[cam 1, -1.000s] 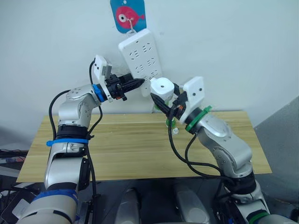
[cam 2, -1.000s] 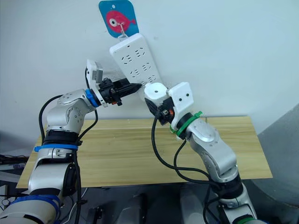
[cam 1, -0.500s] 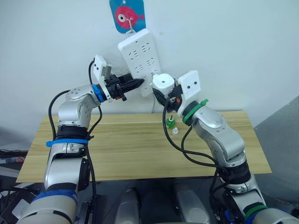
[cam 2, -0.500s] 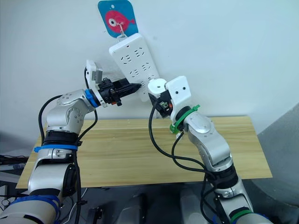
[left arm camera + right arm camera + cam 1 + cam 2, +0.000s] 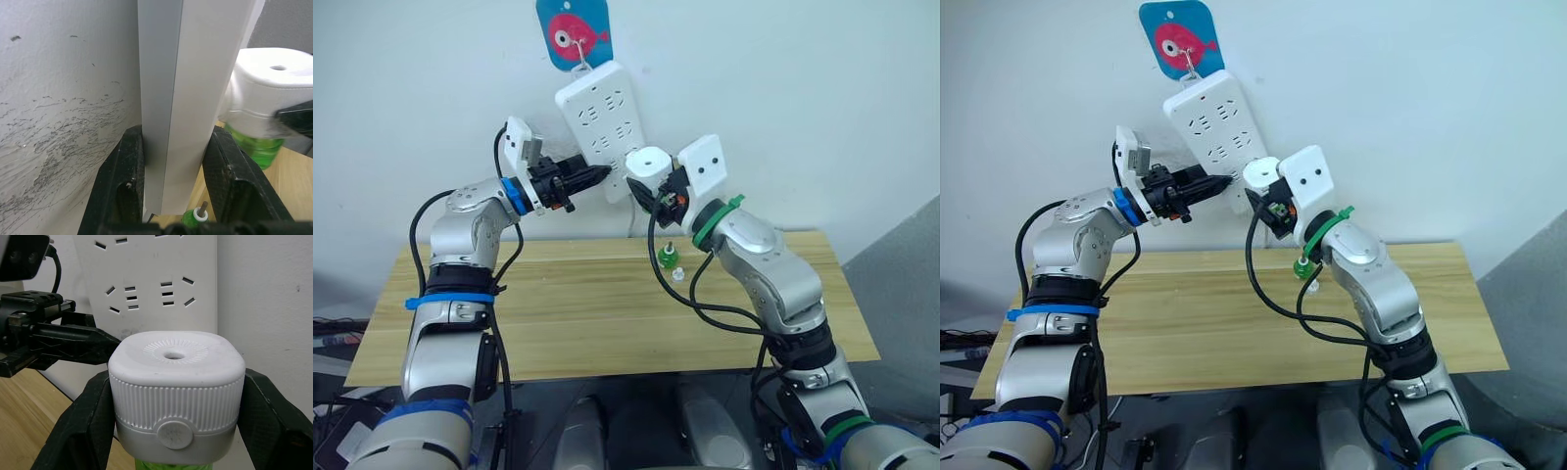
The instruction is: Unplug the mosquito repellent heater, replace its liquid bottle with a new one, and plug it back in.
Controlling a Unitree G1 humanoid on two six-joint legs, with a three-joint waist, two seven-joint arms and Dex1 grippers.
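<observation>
A: Largest item?
B: Tall white multi-socket power strip on the wall, no readable lettering; left gripper pinches its edge.

A: Next?
B: Small white rounded mosquito repellent heater, green bottle beneath, clamped by right gripper beside the strip.

The light is bright and soft all over. The white wall has only faint, pale shadows and no glare. The head views look sharp. In the left wrist view, the heater looks slightly soft, but the close black fingers look fairly sharp.
</observation>
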